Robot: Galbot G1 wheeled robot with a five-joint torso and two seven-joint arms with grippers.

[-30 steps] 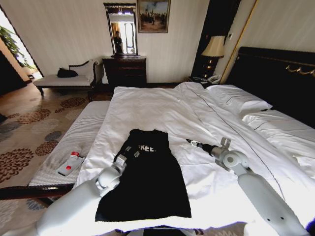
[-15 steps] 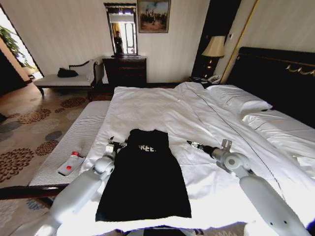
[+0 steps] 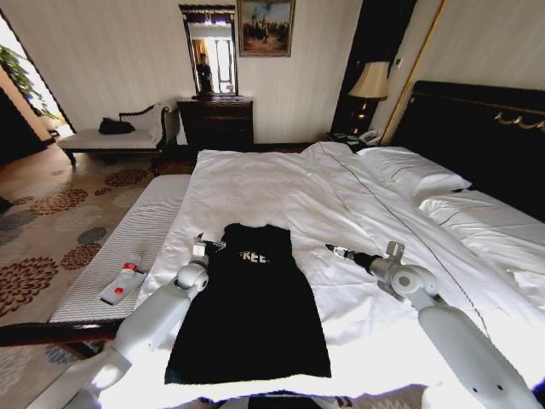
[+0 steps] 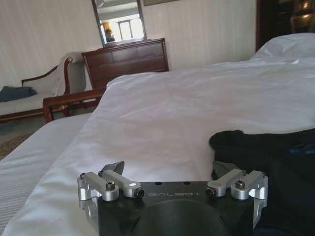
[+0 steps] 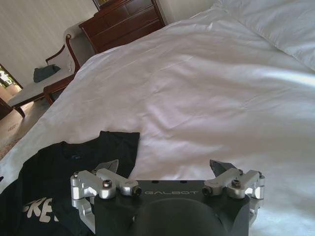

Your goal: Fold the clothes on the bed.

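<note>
Soft daylight washes my view from the bright doorway at far left (image 3: 10,51). The white duvet bed (image 3: 281,192) glares slightly. Room edges bend, wide-angle.

Both arms reach forward, left claw (image 3: 207,245) and right claw (image 3: 332,249) spread wide.

the t-shirt (image 3: 251,307) is laid flat on the near part of the bed (image 3: 281,187), with its collar end toward the far side. the left end effector (image 3: 207,246) is found just beside its left upper edge, and the right end effector (image 3: 332,249) over the duvet to its right, apart from it.
</note>
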